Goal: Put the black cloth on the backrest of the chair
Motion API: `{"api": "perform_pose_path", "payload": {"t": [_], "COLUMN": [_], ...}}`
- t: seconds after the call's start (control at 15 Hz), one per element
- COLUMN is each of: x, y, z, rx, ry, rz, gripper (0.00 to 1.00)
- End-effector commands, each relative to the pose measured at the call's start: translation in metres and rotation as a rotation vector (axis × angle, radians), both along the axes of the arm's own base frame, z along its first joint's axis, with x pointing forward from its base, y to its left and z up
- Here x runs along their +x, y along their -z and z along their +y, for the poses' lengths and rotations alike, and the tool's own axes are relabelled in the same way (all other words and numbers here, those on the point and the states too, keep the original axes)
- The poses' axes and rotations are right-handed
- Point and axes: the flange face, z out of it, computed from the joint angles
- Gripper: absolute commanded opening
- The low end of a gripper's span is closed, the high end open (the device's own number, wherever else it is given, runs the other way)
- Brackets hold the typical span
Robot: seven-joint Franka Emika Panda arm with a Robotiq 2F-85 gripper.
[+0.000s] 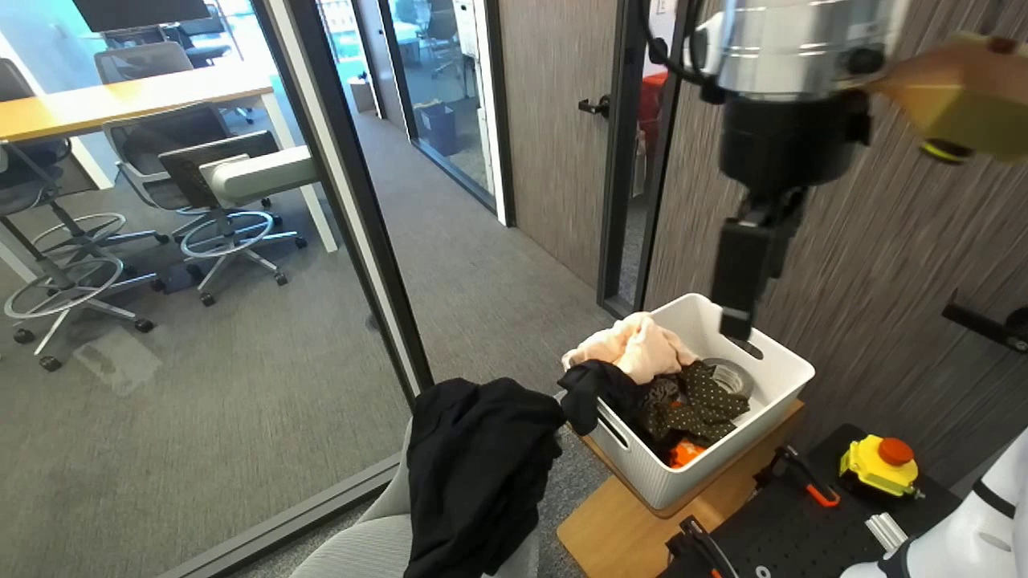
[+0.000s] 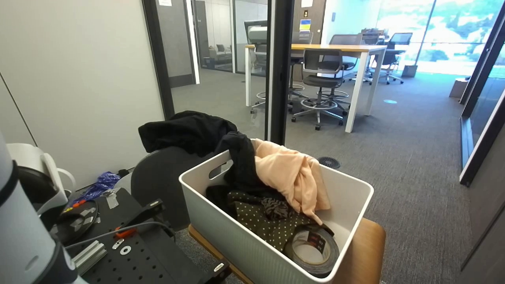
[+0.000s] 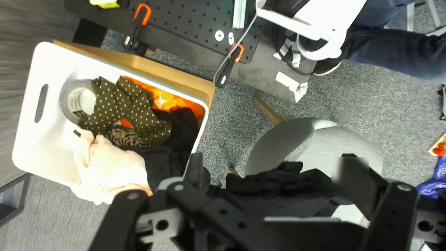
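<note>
The black cloth (image 1: pixel 482 474) lies draped over the top of the chair's backrest (image 1: pixel 395 490), covering much of it. It shows bunched on the chair in an exterior view (image 2: pixel 185 132) and in the wrist view (image 3: pixel 278 191). The grey backrest is partly bare in an exterior view (image 2: pixel 158 185) and in the wrist view (image 3: pixel 273 148). Black fabric also hangs over the basket rim beside the chair; I cannot tell whether it is the same piece. My gripper (image 1: pixel 739 317) is raised, pointing down, apart from the cloth. Its fingers are wide apart in the wrist view (image 3: pixel 273 160), with nothing between them.
A white basket (image 1: pixel 791 377) on a wooden stool holds a peach cloth (image 1: pixel 634 345), dotted fabric and a tape roll (image 2: pixel 315 252). A black perforated table (image 2: pixel 146 252) with clamps stands beside it. A glass wall frame (image 1: pixel 353 201) rises behind the chair. A person's legs (image 3: pixel 390 48) show.
</note>
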Motion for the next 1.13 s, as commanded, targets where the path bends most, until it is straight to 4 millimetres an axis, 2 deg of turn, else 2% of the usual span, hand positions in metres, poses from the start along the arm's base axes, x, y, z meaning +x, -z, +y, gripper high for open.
{"api": "perform_pose_path", "payload": {"t": [0.0,0.2,0.47,0.87,0.93,1.07], "x": [-0.061,-0.087,-0.102,-0.098,-0.097,-0.097], "y": [0.004,0.013,0.023,0.043,0.042,0.045], "z": [-0.036,-0.06,-0.082,-0.109,-0.099,-0.104], "rx": [0.042,0.045,0.068,0.093,0.075,0.08], "ry": [0.057,0.072,0.099,0.141,0.134,0.144], "rz": [-0.003,-0.006,-0.026,-0.022,0.006,0.01], "gripper": [1.0,1.0,1.0,1.0,1.0,1.0]}}
